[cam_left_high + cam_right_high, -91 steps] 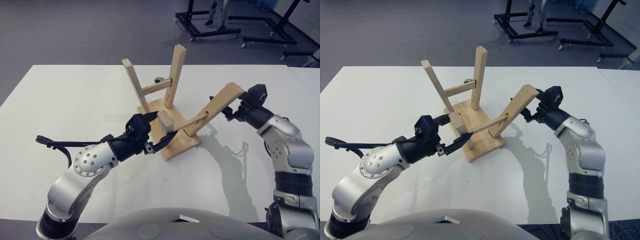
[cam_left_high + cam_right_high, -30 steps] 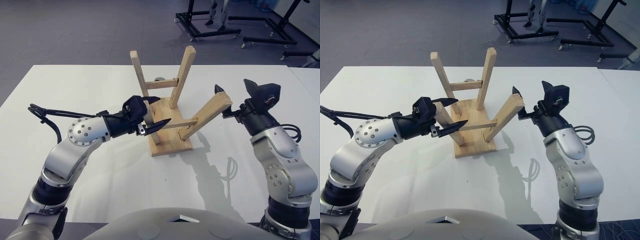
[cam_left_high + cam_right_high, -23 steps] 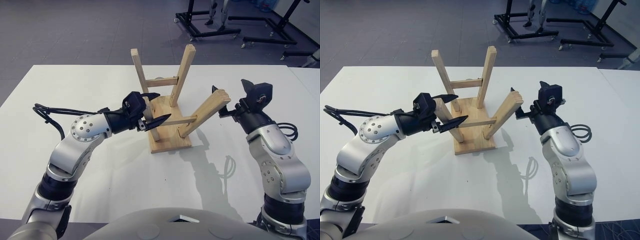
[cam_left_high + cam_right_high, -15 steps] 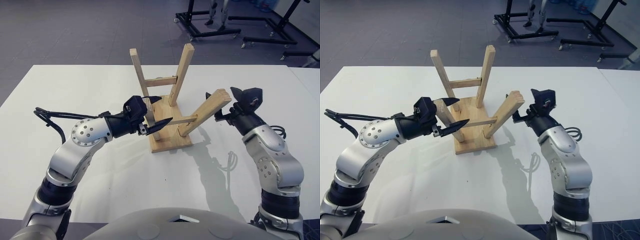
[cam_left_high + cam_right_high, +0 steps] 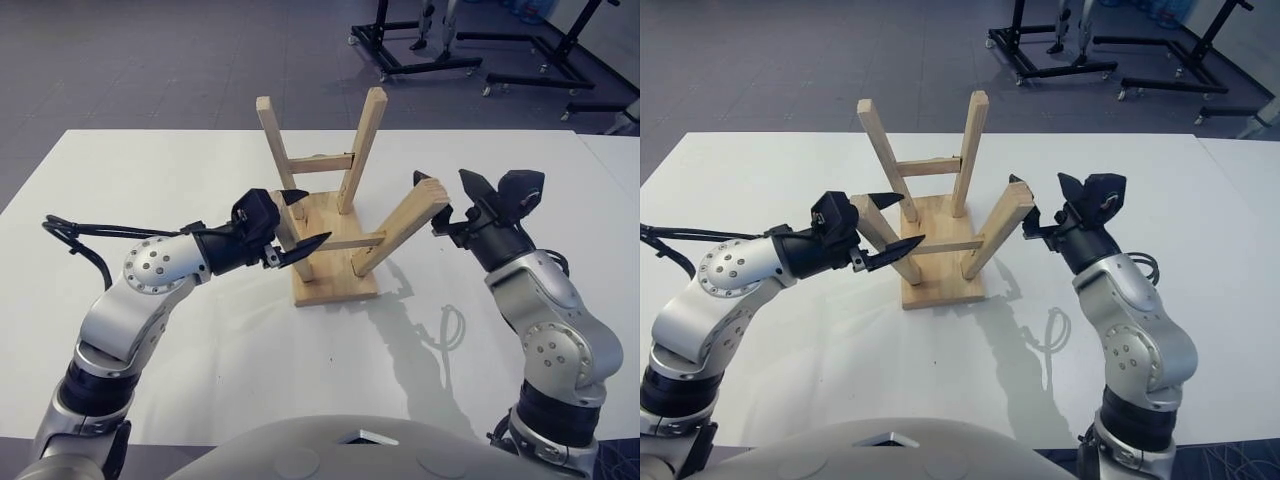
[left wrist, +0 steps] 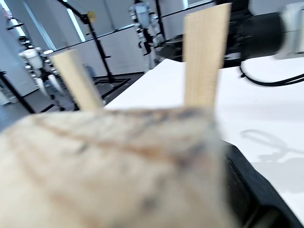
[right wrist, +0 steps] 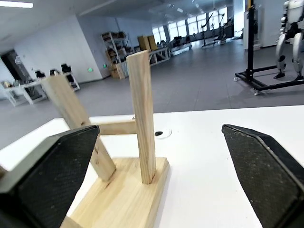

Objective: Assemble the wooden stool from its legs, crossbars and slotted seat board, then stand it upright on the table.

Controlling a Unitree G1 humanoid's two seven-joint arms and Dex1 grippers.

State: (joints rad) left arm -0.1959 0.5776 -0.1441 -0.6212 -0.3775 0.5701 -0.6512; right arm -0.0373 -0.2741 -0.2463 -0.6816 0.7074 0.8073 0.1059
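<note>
Right gripper [image 5: 444,186] was moving up at the tip of the leaning right leg [image 5: 398,228], jaws spread wide, nothing pinched. Left gripper [image 5: 312,216] was clamped on the near left leg [image 5: 288,218]. Stool [image 5: 360,150] sat upside down mid-table [image 5: 150,170], seat board [image 5: 345,285] flat, four legs up, crossbars [image 5: 322,163] fitted.
</note>
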